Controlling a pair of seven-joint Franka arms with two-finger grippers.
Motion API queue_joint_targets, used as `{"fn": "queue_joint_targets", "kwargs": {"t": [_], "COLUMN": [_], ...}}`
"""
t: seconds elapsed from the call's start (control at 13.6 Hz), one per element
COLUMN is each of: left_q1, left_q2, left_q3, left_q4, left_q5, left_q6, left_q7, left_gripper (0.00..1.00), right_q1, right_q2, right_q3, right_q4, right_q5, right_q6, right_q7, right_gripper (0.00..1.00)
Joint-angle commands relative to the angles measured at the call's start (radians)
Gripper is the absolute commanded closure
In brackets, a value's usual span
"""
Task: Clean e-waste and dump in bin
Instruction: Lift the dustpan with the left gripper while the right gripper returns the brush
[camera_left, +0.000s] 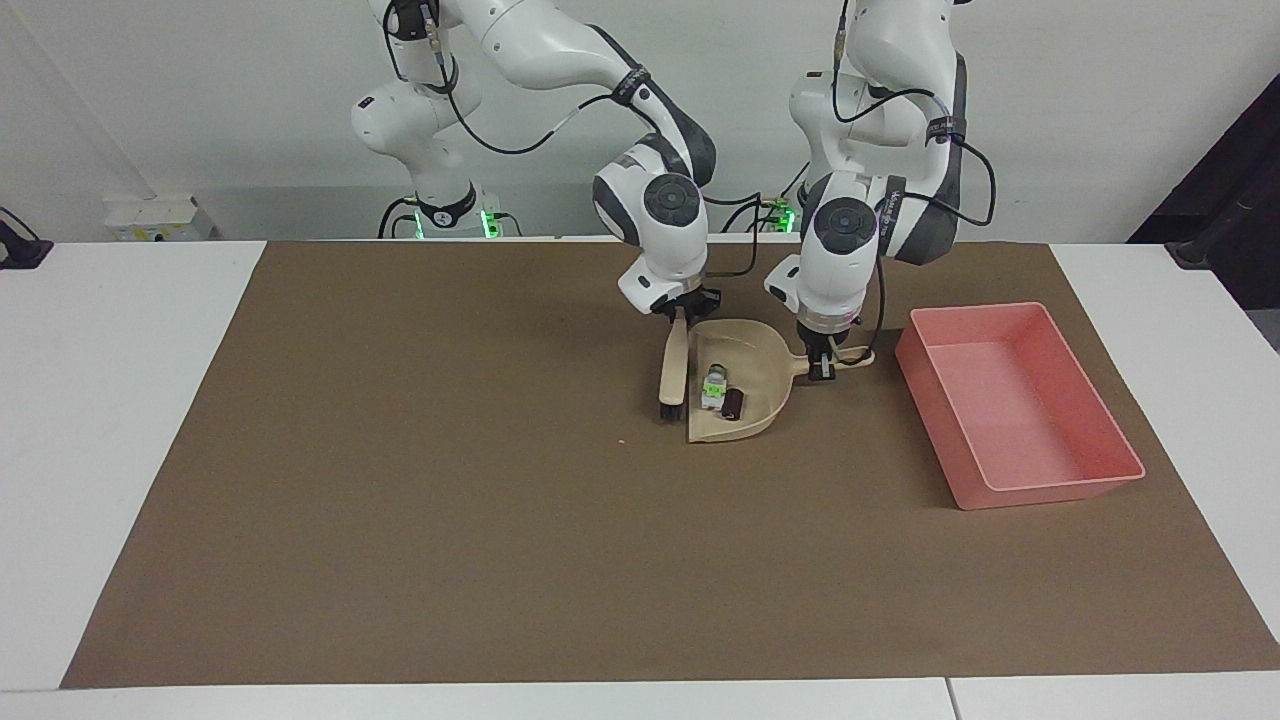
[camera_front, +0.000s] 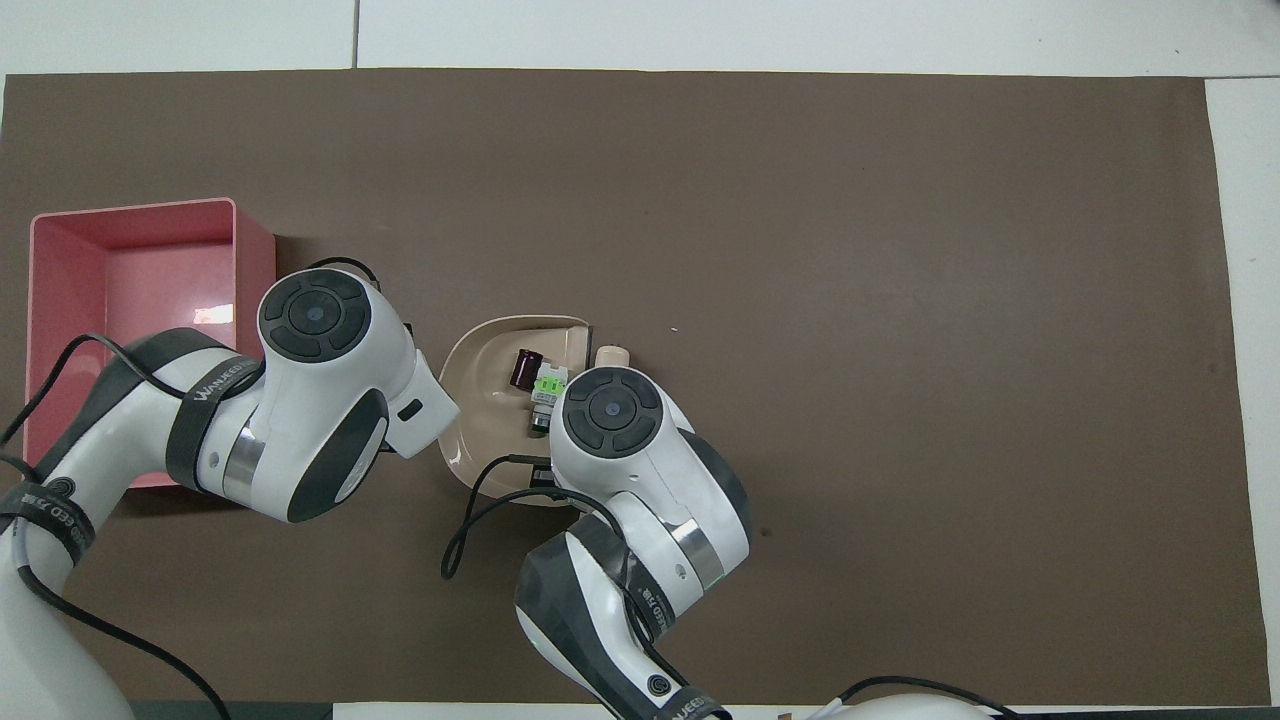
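Note:
Two e-waste parts lie in a beige dustpan (camera_left: 760, 375) (camera_front: 485, 400): a white one with green bits (camera_left: 712, 384) (camera_front: 546, 384) and a dark cylinder (camera_left: 733, 403) (camera_front: 525, 369). My left gripper (camera_left: 822, 362) is shut on the dustpan's handle. Beside the pan's mouth, toward the right arm's end, my right gripper (camera_left: 680, 312) is shut on a beige brush (camera_left: 671, 380) whose dark bristles touch the mat. From overhead only the brush's tip (camera_front: 610, 355) shows, and both grippers are hidden under their wrists. The pink bin (camera_left: 1010, 410) (camera_front: 140, 280) stands at the left arm's end.
A brown mat (camera_left: 400, 450) covers most of the white table. A tiny pale speck (camera_left: 621, 440) lies on it near the brush. The arms' black cables hang close over the dustpan.

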Motion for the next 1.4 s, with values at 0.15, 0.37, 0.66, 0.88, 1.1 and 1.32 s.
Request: {"fn": "queue_joint_targets", "kwargs": {"t": [0.15,0.37,0.66,0.88,1.1,1.32], "left_q1": [0.040,0.061,0.096,0.146,0.227,0.339], "left_q2": [-0.038,-0.067,-0.116,-0.152,-0.172,-0.170], "left_q3": [0.001,0.003,0.003,0.015,0.018,0.019], "left_q4": [-0.026,-0.026,-0.026,-0.019,0.003,0.082], "left_q5": [-0.033,-0.100,-0.162,-0.222,-0.292,-0.355], "left_q6": [0.024,0.013,0.004,-0.033,-0.072,-0.172], "left_q7": [0.093,0.160,0.211,0.286,0.367,0.475], "left_gripper": [1.00,1.00,1.00,1.00,1.00,1.00], "right_q1": [-0.114,-0.254,-0.430,-0.570,-0.749,-0.835], "right_q2": [-0.136,-0.240,-0.328,-0.333,-0.336,-0.351], "right_q3": [0.006,0.006,0.004,0.006,0.006,0.004], "right_q4": [-0.073,-0.138,-0.206,-0.214,-0.263,-0.312], "right_q5": [-0.075,-0.113,-0.176,-0.266,-0.267,-0.271], "right_q6": [-0.113,-0.193,-0.253,-0.291,-0.230,-0.187], "right_q7": [-0.138,-0.297,-0.423,-0.510,-0.735,-0.845], "right_gripper": [1.00,1.00,1.00,1.00,1.00,1.00]}}
